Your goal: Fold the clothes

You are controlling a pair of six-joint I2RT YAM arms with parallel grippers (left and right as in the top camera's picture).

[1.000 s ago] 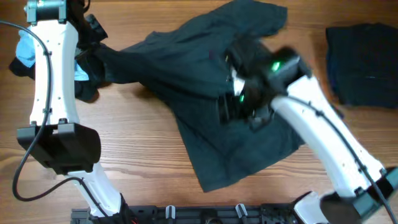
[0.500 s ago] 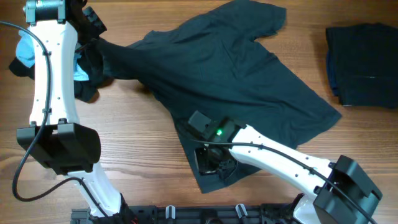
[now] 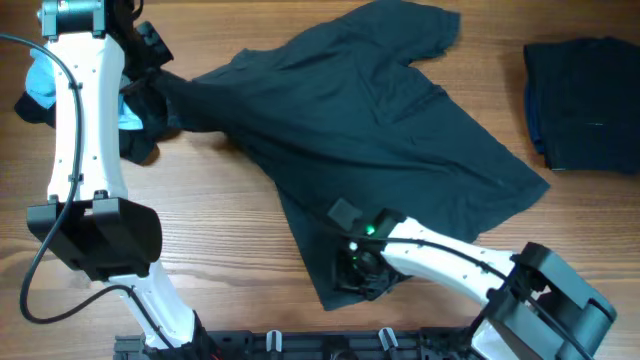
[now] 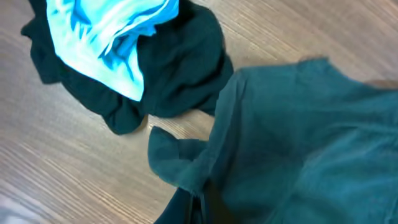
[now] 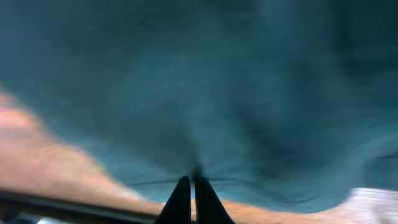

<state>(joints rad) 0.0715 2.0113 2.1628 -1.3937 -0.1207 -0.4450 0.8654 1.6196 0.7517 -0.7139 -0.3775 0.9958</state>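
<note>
Overhead, going left to right. Heap of dark clothes [image 3: 30, 100] with a light blue piece [image 3: 42, 78] on top sits at the 9 o'clock edge of the wooden table [image 3: 220, 250]. The white left arm crosses over it.

Left gripper [image 3: 155, 70] is at 10 o'clock from the dark green t-shirt [image 3: 370, 130], pinching one sleeve. The sleeve is drawn out in a taut bunch toward it. Left wrist view: t-shirt [image 4: 311, 143] fabric gathers down to the bottom edge where the fingers would be. The fingers themselves are not clearly visible. The heap [image 4: 180, 74] and the blue piece [image 4: 112, 31] lie at 11 o'clock, just beside the sleeve.

The t-shirt is spread crumpled across the table centre, its other sleeve up at 1 o'clock and its hem down at 6 o'clock.

Right gripper [image 3: 352, 272] is low on the hem at 6 o'clock of the shirt, with the arm running off to 4 o'clock. Right wrist view is blurry: fingers pressed together at the gripper [image 5: 191, 193], nipping the t-shirt [image 5: 199, 81], with creases fanning out from the tips.

Folded dark stack [image 3: 585, 100] lies at 2 o'clock, close to the shirt.
</note>
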